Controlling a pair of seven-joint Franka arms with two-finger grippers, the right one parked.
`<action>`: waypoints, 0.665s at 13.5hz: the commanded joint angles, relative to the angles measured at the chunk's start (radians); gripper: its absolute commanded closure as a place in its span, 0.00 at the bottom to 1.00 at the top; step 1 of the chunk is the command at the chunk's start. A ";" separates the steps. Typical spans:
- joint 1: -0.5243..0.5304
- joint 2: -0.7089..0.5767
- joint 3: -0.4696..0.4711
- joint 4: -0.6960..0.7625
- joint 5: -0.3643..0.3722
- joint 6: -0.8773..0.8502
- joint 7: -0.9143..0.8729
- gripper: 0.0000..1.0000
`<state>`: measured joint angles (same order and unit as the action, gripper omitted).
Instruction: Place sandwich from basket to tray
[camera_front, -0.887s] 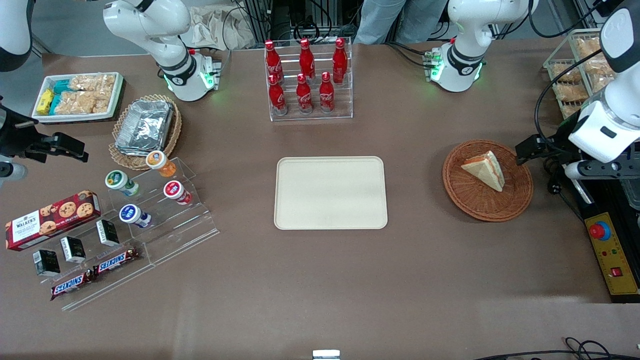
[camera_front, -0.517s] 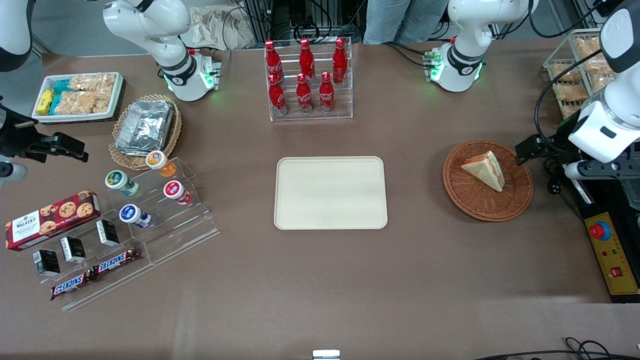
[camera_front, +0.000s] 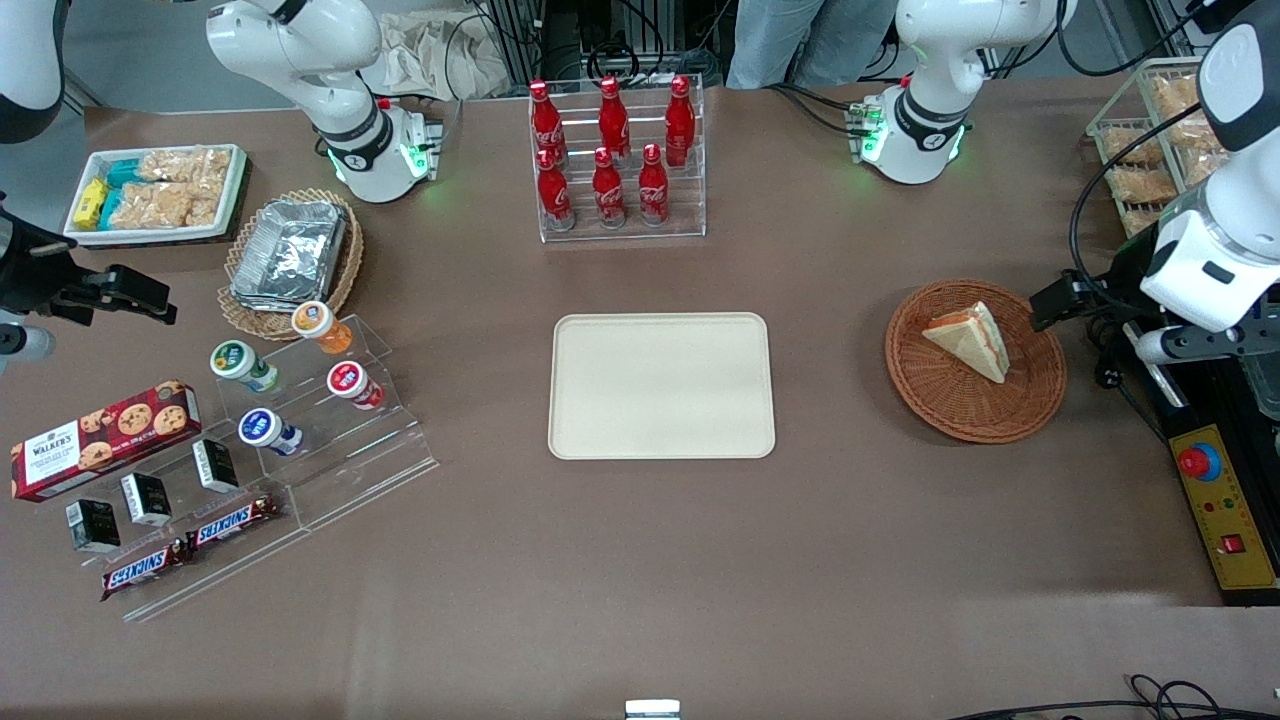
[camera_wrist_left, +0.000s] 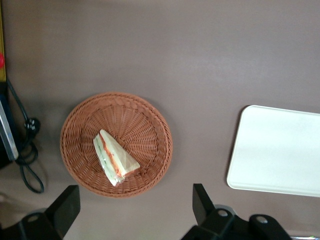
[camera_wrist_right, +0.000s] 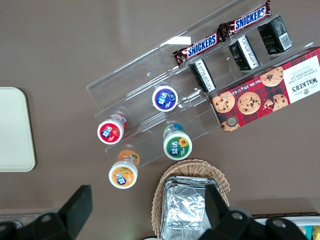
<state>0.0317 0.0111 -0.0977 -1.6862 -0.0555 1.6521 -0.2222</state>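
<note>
We see the sandwich (camera_front: 968, 340) lying inside the round reddish-brown basket (camera_front: 975, 361), a pale wedge with its orange-red and green filling showing along the cut edge; in the wrist view the sandwich (camera_wrist_left: 114, 158) sits a little off the middle of the basket (camera_wrist_left: 116, 144), resting on the woven floor. The gripper (camera_front: 1060, 300) hangs high at the working arm's end of the table, just beside the basket's rim and not touching the sandwich. From the wrist camera we see the gripper (camera_wrist_left: 135, 204) with its two black fingers (camera_wrist_left: 201, 201) spread wide apart and nothing between them. The tray (camera_front: 661, 386) lies flat near the middle of the table, well apart from the basket, toward the parked arm's end from it, and its cream surface is bare. Farther from the front camera than the tray stands a clear rack of red bottles (camera_front: 612, 150). The brown table (camera_front: 700, 560) carries all of it.
</note>
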 joint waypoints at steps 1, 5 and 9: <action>0.001 -0.069 0.000 -0.085 0.016 0.001 -0.092 0.00; 0.002 -0.140 0.000 -0.193 0.016 0.020 -0.167 0.00; 0.008 -0.258 0.000 -0.364 0.016 0.099 -0.227 0.00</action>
<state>0.0331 -0.1426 -0.0974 -1.9195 -0.0546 1.6867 -0.4027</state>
